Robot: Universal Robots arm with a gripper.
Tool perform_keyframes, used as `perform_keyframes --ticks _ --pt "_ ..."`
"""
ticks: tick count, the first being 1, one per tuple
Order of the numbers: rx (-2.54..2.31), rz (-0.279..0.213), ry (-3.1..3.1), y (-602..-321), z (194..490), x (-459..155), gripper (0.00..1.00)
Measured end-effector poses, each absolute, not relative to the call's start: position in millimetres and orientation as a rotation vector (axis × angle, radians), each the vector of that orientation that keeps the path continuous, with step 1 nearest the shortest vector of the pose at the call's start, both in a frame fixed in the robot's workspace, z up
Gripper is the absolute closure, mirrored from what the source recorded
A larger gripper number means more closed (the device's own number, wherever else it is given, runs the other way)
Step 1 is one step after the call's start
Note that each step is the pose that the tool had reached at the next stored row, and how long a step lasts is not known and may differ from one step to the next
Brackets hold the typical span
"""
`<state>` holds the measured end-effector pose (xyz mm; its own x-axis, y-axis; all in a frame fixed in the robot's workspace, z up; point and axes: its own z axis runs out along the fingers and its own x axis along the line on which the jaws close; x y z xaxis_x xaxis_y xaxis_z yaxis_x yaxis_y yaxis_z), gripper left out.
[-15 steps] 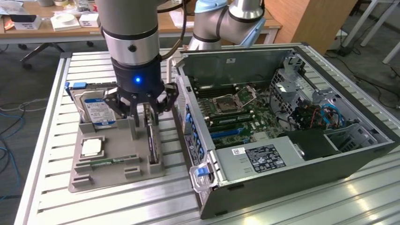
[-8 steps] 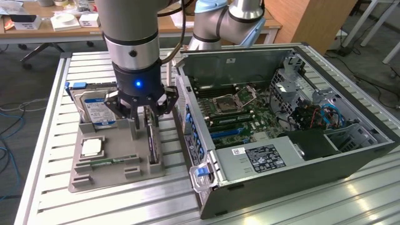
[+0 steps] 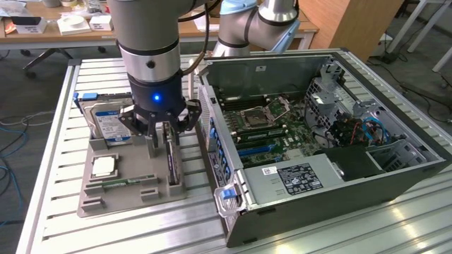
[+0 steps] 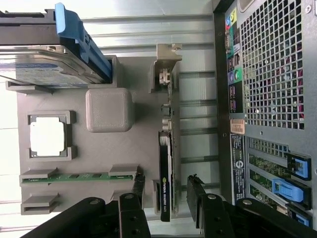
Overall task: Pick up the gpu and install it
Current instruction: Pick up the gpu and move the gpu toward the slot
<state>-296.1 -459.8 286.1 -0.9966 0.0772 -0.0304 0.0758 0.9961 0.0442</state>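
Open pincer (image 3: 167,138) low over the grey holder (image 3: 130,198), one finger on each side of the gpu (image 3: 173,161), jaws apart with a gap visible in the wrist view on both sides of the card. Nothing gripped yet.

Gpu (image 4: 166,148) on edge in a narrow slot of the holder (image 4: 133,148), nearest the case (image 3: 339,203). Kept upright that way, presumably, to offer both flat faces to the pincer (image 4: 167,198) from above. Pale bracket end away from the fingers, dark labelled end between them.

Same logic elsewhere on the holder: drive (image 3: 109,124) upright in its own slot, chip (image 3: 104,166) flat in a framed recess, memory stick (image 3: 127,182) on edge between small posts. Each part fenced against sliding on the slatted tabletop (image 3: 141,233).

Case on its side at the exterior view's right, lid off, board facing up, likely for reaching straight down into it.

Hard to judge: whether either finger touches the card. Lower edge of the gpu sunk in the slot, connector unseen. Right side of the drive partly masked by the arm in the exterior view. Target slot on the board not clear among the cables and blue clips.
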Motion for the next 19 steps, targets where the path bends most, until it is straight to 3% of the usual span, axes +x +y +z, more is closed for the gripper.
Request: perform_keyframes --ticks 19 --pt "0.119 0.067 3.107 -460 275 -294 0.53"
